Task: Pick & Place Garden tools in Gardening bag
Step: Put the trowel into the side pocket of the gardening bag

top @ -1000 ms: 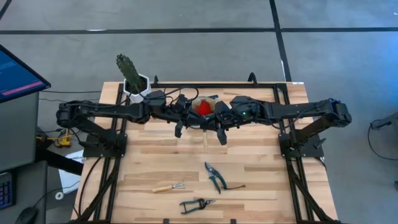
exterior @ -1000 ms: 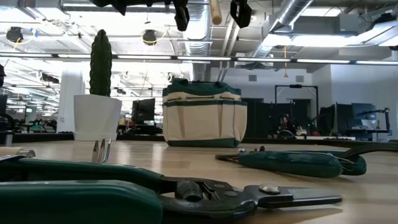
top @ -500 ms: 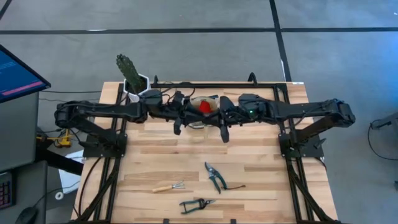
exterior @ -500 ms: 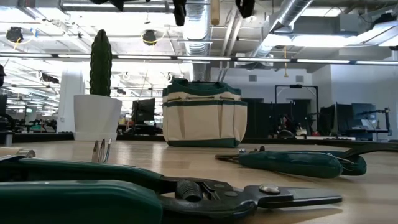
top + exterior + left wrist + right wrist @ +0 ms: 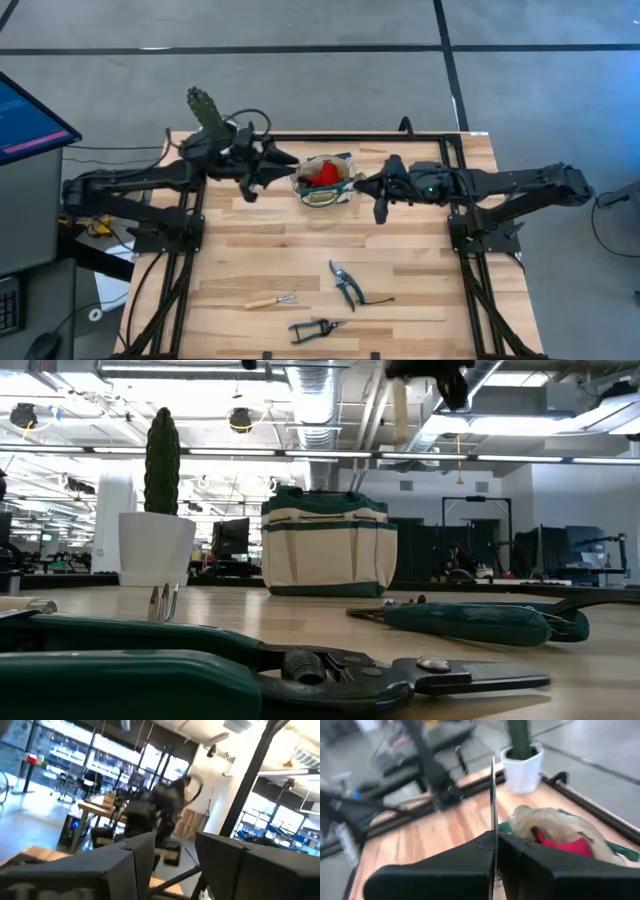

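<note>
Right wrist view: thin metal blade (image 5: 493, 795) clamped between right fingers (image 5: 470, 865).

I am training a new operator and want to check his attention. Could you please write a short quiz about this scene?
1. True or false: the gardening bag already holds a red item.
2. How many tools lie on the table?
3. What does the right gripper hold? A: a wooden-handled tool. B: the red item. C: nothing.

Key: 1 true. 2 three: a small rake and two pruning shears. 3 A.
</note>
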`<state>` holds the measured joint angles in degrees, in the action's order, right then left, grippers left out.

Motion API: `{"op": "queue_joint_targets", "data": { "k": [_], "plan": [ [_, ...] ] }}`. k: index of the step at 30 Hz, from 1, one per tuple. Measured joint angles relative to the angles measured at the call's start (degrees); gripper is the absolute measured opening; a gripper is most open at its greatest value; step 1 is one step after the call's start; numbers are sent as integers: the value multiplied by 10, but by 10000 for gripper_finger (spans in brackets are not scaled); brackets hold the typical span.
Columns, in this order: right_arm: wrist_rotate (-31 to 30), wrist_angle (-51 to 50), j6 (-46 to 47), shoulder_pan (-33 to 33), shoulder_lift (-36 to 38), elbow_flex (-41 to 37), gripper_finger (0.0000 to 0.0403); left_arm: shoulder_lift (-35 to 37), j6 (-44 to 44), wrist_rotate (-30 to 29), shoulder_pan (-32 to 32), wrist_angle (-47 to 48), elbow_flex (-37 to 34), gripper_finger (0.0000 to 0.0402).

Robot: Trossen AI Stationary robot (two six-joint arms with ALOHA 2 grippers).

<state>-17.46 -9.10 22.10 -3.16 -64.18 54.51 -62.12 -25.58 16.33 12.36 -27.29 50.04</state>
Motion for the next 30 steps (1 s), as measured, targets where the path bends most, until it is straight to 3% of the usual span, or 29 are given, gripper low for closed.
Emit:
{"op": "queue_joint_targets", "data": {
  "k": [7,10,30],
  "plan": [
    [-114,175,41,0,35,-146,0,62,0,0,0,-3,-25,124],
    [-157,185,56,4,31,-170,0,81,0,0,0,-5,-31,121],
    [-172,253,43,78,-55,-179,0,100,0,0,0,8,-33,117]
  ]
}}
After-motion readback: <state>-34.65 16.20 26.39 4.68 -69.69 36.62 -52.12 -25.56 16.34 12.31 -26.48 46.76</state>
